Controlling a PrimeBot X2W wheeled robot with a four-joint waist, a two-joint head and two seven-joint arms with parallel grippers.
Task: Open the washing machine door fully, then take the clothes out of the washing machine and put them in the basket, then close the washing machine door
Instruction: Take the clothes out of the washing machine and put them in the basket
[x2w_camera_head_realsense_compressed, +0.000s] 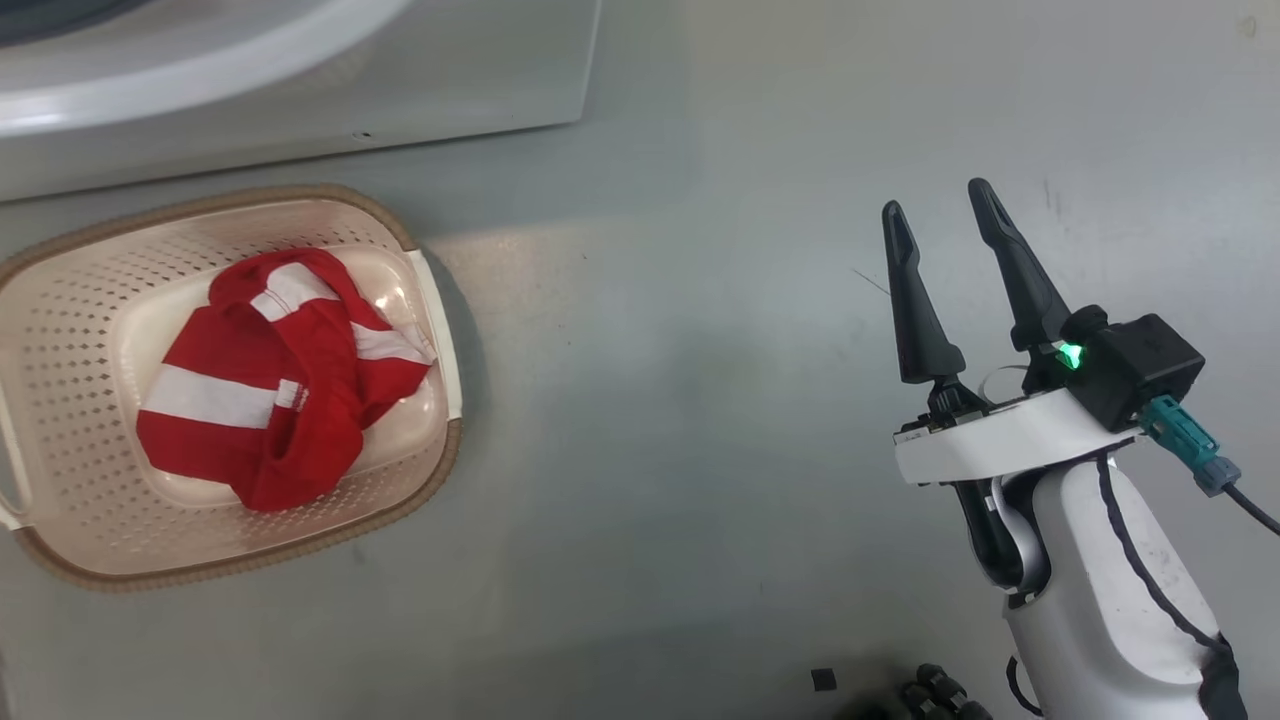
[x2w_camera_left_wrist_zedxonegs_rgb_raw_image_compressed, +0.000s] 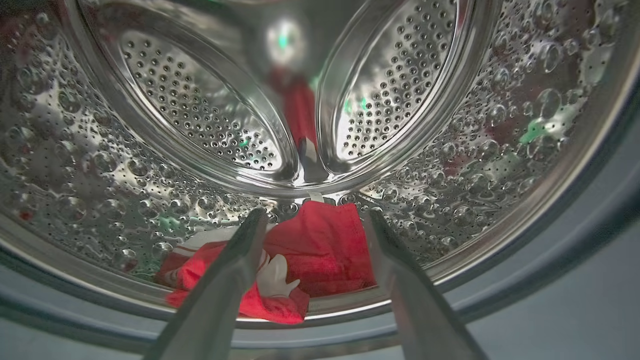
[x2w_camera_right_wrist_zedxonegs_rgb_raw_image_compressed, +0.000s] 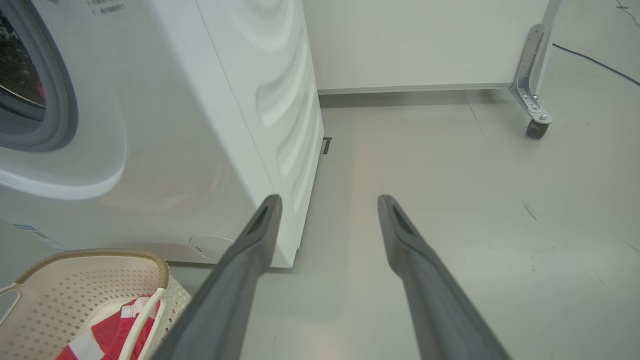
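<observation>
The left gripper (x2w_camera_left_wrist_zedxonegs_rgb_raw_image_compressed: 314, 215) holds its jaws spread inside the steel drum (x2w_camera_left_wrist_zedxonegs_rgb_raw_image_compressed: 200, 115) of the white boxy front-loading washing machine (x2w_camera_right_wrist_zedxonegs_rgb_raw_image_compressed: 200, 125). A soft red white-trimmed garment (x2w_camera_left_wrist_zedxonegs_rgb_raw_image_compressed: 325, 250) lies between and just beyond their tips. The right gripper (x2w_camera_head_realsense_compressed: 937, 200), jaws also spread, hangs over grey floor (x2w_camera_head_realsense_compressed: 700, 450), well apart from the cream perforated plastic basket (x2w_camera_head_realsense_compressed: 60, 330) holding a red-and-white striped garment (x2w_camera_head_realsense_compressed: 270, 390).
</observation>
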